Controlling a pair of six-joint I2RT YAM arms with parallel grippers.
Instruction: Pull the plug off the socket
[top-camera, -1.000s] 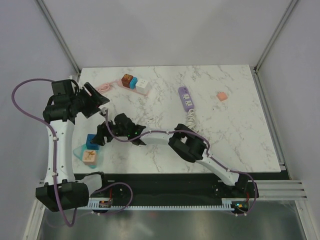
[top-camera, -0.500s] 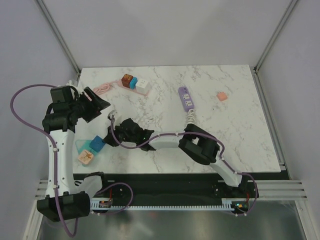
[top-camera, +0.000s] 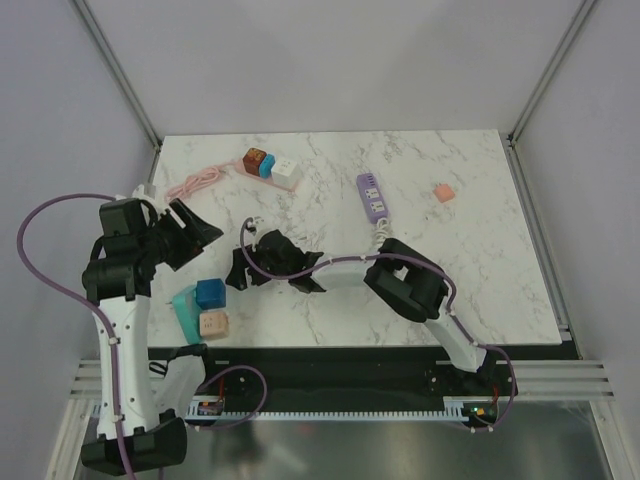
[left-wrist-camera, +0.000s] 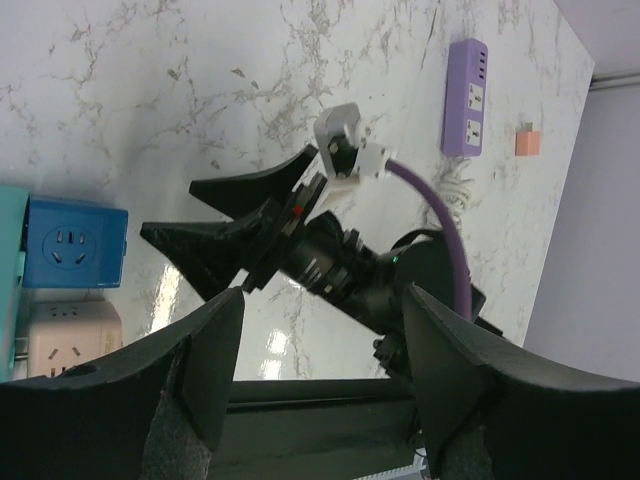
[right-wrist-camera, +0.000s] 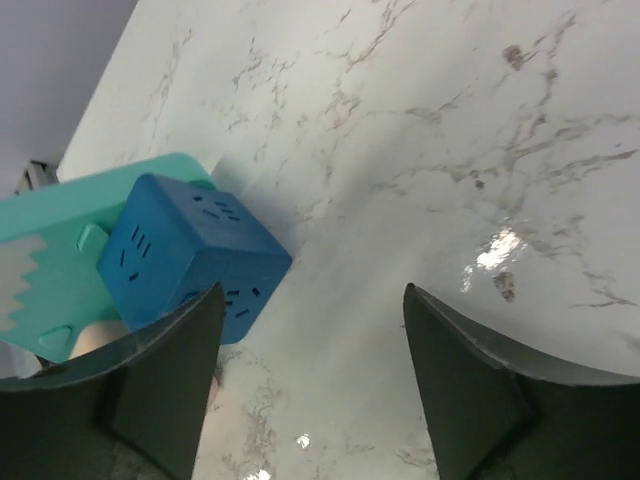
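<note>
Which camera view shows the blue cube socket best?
The right wrist view: the blue cube socket is large there, slots on two faces visible. The left wrist view shows one face at the edge; the top view shows it small.

A purple power strip (top-camera: 371, 195) lies far on the marble surface (top-camera: 480, 270), a small pink block (top-camera: 443, 191) right of it; coloured cubes (top-camera: 270, 165), perhaps adapters, sit far left.

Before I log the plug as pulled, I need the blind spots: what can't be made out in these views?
Right wrist view: whether blue cube sits plugged into teal strip; contact face turned away. Top view: too small.
Left wrist view: teal strip cut off by left edge.
Top view: cord of purple strip disappears under right arm.
</note>
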